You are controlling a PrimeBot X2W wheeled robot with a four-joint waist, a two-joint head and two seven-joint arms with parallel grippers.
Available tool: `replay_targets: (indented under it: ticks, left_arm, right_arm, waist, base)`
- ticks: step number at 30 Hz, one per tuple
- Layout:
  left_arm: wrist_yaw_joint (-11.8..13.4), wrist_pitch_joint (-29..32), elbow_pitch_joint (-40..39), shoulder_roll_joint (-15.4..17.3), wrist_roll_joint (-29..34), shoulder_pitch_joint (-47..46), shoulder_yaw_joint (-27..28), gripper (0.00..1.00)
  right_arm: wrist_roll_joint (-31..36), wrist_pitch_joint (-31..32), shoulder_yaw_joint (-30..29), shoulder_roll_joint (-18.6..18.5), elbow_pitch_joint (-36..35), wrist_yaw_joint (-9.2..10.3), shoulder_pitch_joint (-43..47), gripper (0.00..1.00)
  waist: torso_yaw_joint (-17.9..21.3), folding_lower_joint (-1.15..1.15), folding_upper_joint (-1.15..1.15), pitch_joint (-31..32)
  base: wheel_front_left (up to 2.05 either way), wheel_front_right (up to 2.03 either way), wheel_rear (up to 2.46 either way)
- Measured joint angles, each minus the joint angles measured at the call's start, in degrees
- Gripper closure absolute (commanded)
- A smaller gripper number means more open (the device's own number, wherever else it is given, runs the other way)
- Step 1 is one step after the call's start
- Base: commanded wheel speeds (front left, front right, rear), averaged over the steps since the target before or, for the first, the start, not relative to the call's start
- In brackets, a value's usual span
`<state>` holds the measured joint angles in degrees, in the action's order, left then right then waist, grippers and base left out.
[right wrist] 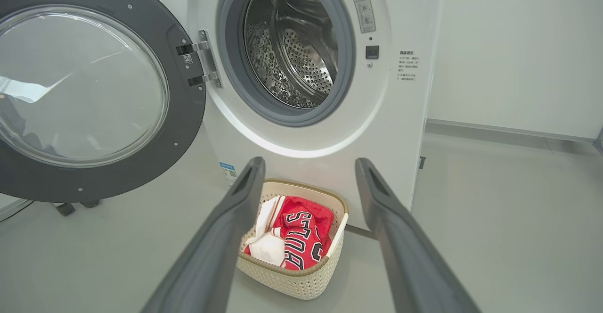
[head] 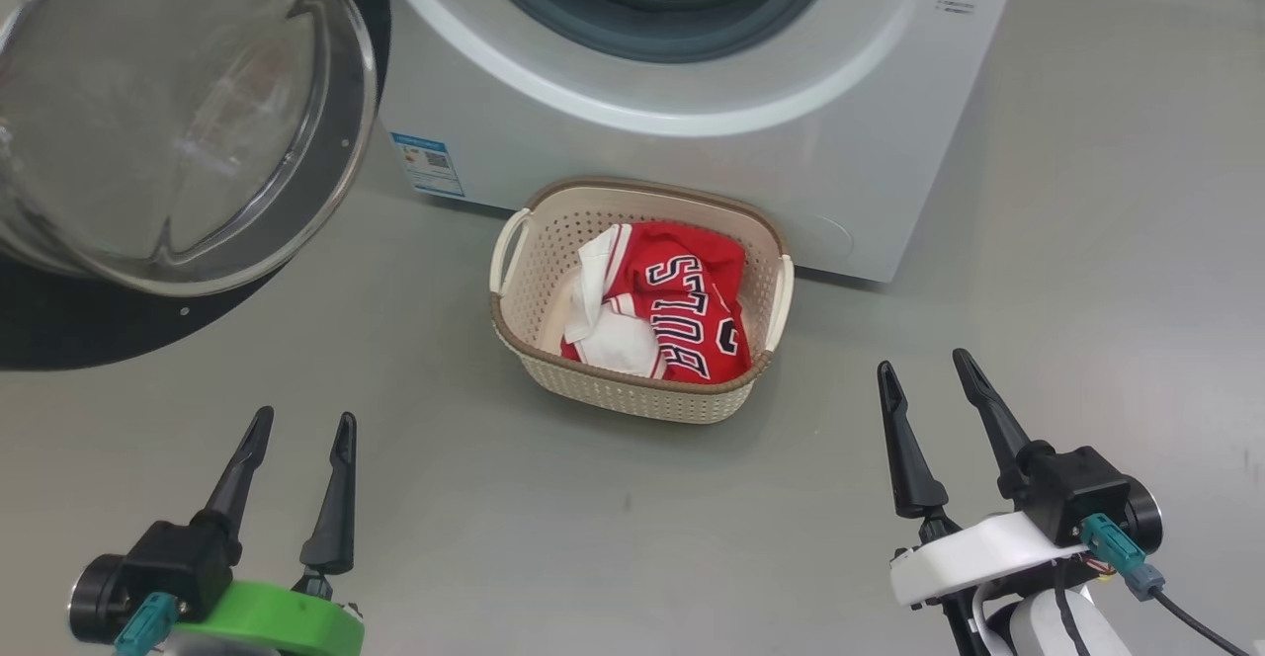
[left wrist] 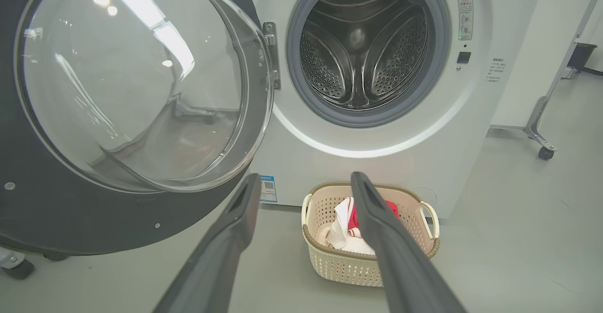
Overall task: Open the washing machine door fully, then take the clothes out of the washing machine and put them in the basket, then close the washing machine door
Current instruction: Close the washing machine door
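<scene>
Clothes (head: 657, 315) lie in the basket (head: 632, 401), which stands on the floor against the washing machine (head: 692, 142). The washing machine door (head: 178, 113) stands open. Left gripper (head: 305, 415) and right gripper (head: 921, 360) flank the basket, well apart from it, fingers spread, holding nothing.

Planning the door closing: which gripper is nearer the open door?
The left gripper, on the green mount, below the door; the white-mounted right gripper is to the right of the basket.

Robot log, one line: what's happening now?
door open; drum empty; clothes in basket; left end effector open; right end effector open
</scene>
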<state>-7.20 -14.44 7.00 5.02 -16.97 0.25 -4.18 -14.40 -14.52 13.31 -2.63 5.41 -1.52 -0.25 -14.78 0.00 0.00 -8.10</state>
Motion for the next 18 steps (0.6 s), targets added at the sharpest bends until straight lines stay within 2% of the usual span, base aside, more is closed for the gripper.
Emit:
replay_targets:
  ticks: [15,18]
  left_arm:
    - [-0.01,0.00,1.31,-0.51,1.40,-0.04,0.03,0.00]
    - [-0.01,0.00,1.19,-0.66,1.42,0.01,1.44,0.00]
  right_arm:
    - [-0.03,0.00,0.16,-0.01,2.21,-1.03,-0.46,0.00]
    - [-0.10,0.00,1.05,-0.05,2.55,-1.45,-0.51,0.00]
  waist:
    - [-11.77,0.00,0.00,0.80]
    - [-13.66,0.00,0.00,1.15]
  base:
    - [0.00,0.00,0.00]
    - [0.00,0.00,0.00]
